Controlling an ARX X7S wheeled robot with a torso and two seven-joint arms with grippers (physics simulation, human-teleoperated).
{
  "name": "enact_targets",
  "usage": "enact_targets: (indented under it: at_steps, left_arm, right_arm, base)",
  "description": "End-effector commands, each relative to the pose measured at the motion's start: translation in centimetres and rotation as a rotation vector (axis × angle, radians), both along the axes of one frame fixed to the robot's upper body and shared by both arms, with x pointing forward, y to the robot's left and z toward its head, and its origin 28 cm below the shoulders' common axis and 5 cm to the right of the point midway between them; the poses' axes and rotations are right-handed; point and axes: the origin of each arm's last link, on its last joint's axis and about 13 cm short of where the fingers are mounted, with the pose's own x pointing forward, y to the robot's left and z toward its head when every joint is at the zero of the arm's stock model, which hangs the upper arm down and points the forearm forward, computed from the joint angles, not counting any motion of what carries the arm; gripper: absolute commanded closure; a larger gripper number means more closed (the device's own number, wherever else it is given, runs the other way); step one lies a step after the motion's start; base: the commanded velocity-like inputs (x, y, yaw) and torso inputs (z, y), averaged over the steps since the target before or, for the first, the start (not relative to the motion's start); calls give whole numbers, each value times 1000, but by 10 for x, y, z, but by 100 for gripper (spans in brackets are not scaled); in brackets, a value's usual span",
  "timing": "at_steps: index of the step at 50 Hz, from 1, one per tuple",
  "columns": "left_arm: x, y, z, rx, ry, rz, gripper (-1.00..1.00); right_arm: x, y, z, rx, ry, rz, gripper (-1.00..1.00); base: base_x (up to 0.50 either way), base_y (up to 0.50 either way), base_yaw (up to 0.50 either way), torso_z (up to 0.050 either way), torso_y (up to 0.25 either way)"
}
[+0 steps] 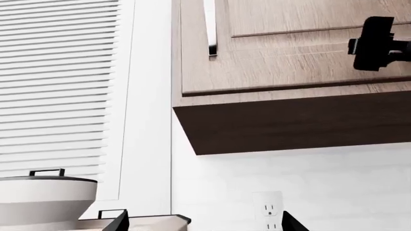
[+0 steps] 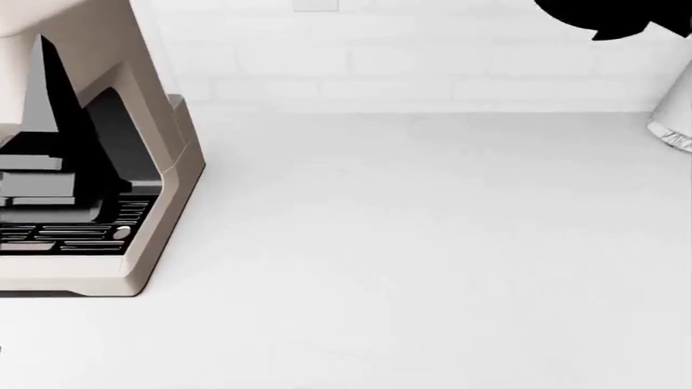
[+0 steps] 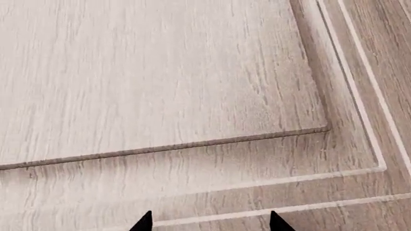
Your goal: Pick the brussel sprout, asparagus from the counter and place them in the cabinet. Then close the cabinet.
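Note:
Neither the brussel sprout nor the asparagus shows in any view. The brown wooden wall cabinet (image 1: 289, 57) hangs above the counter (image 2: 411, 243), its door flat and shut, with a silver handle (image 1: 211, 29) at its edge. My right gripper (image 3: 212, 225) is open with its fingertips (image 3: 144, 224) close to the door's wood panel (image 3: 160, 72), and nothing sits between them. From the left wrist view it shows as a black shape (image 1: 378, 43) in front of the door. My left gripper (image 1: 205, 224) is open and empty, pointing up at the wall below the cabinet.
A beige coffee machine (image 2: 97, 194) stands at the counter's left. A grey pot (image 1: 45, 192) sits by the window blinds (image 1: 57, 86). A wall outlet (image 1: 268, 209) is under the cabinet. A pale object (image 2: 676, 134) pokes in at the counter's right edge.

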Motion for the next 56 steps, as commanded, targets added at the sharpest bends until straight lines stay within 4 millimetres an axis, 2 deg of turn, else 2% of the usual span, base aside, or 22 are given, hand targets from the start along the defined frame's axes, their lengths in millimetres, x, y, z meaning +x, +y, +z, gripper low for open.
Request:
enact_targets:
  at_steps: [1, 4, 9, 12, 17, 24, 34, 56]
  left_arm:
    - [1, -1, 0, 2, 1, -1, -100]
    - [-1, -3, 1, 6, 0, -4, -100]
    - [-3, -5, 3, 10, -4, -11, -100]
    - [-4, -6, 3, 10, -6, -16, -100]
    - [-5, -7, 4, 9, -10, -23, -100]
    - [-5, -8, 3, 6, -11, -28, -100]
    - [-6, -9, 3, -2, -10, -32, -100]
    - [-8, -9, -1, -6, -6, -32, -100]
  right_arm:
    - [-16, -85, -1, -363, -214, 138, -100]
    - [-50, -96, -13, -356, -292, 96, -100]
    - [-97, -106, -48, -439, -387, -3, -100]
    - [-118, -108, -76, -476, -391, -59, -100]
    - [-142, -106, -120, -420, -392, -98, -100]
    - [-153, -106, -168, -356, -371, -156, -100]
    - [-160, -110, -196, -307, -405, -173, -100]
    - [-159, -109, -206, -286, -403, -158, -100]
  base:
    - [0, 0, 0, 0, 0]
    - [0, 0, 0, 0, 0]
    - [0, 0, 0, 0, 0]
    - [0, 0, 0, 0, 0]
    - [0, 0, 0, 0, 0]
    - [0, 0, 0, 0, -1]
    - [0, 0, 0, 0, 0]
    - [0, 0, 0, 0, 0]
